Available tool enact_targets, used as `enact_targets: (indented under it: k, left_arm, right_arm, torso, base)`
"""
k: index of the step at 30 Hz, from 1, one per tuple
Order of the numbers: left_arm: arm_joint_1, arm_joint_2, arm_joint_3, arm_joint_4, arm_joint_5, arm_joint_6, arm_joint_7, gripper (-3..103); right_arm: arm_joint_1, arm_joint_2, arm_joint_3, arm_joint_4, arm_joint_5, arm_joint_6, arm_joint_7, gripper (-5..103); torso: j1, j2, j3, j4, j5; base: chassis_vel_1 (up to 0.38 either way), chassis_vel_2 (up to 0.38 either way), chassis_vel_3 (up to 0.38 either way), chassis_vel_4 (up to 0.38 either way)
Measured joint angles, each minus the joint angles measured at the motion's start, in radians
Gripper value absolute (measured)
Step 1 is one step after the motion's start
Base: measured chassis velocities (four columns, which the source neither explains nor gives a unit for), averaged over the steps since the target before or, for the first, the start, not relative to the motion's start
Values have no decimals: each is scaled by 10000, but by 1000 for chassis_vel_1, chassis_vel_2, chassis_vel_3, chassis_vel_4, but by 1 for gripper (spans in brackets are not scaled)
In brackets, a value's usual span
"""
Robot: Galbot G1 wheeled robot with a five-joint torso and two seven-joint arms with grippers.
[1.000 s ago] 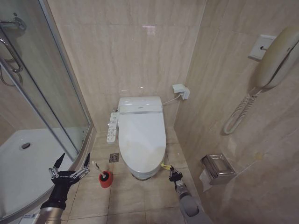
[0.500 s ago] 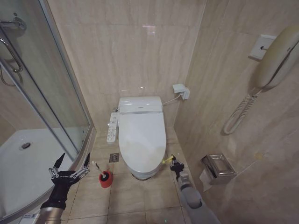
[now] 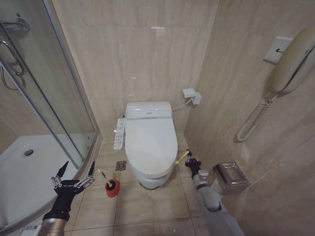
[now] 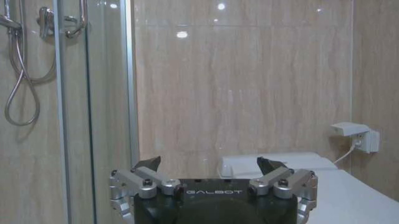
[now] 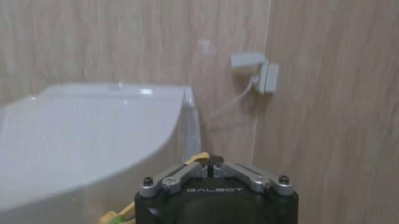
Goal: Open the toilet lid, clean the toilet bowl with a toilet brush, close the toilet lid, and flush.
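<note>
The glossy white toilet lid (image 3: 150,140) lies over the toilet bowl, whose inside is hidden. A green-yellow strap (image 3: 182,157) runs from the lid's right edge to my right gripper (image 3: 190,159), which is shut on it beside the toilet. In the right wrist view the lid (image 5: 81,126) looks slightly tilted up, with the strap (image 5: 128,210) trailing beside the right gripper (image 5: 210,164). The toilet brush (image 3: 102,175) leans in its red cup (image 3: 112,189) on the floor left of the toilet. My left gripper (image 3: 78,167) hangs open just left of the brush, also seen as the left gripper (image 4: 209,162).
A glass shower door (image 3: 54,98) and white shower tray (image 3: 29,172) take up the left. The bidet control panel (image 3: 118,133) sticks out on the toilet's left. On the right wall are a paper holder (image 3: 230,176), a handset phone (image 3: 290,64) and a socket (image 3: 191,94).
My right gripper has moved up and farther along the toilet's right side with the strap, and the lid's front edge looks slightly raised. The left arm has stayed put.
</note>
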Motion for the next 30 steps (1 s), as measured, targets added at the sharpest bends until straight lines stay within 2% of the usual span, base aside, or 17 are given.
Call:
enact_targets:
  k: [9, 16, 23, 30]
  left_arm:
    - [0, 0, 0, 0, 0, -1, 0, 100]
    - [0, 0, 0, 0, 0, 0, 0, 100]
    - [0, 0, 0, 0, 0, 0, 0, 100]
    - [0, 0, 0, 0, 0, 0, 0, 100]
  right_arm:
    - [100, -163, 264, 1025, 418, -166, -61, 1]
    - [644, -606, 244, 1287, 835, -605, 251, 1]
    - [1422, -965, -10, 1127, 1417, -1016, 545, 1]
    - [2843, -1150, -376, 200, 1774, -1195, 726, 1]
  torso:
    - [0, 0, 0, -1, -3]
    - [0, 0, -1, 2, -3]
    - [-1, 1, 0, 2, -3]
    - [-1, 1, 0, 0, -3]
  base:
    - [0, 0, 0, 0]
    - [0, 0, 0, 0]
    - [0, 0, 0, 0]
    - [0, 0, 0, 0]
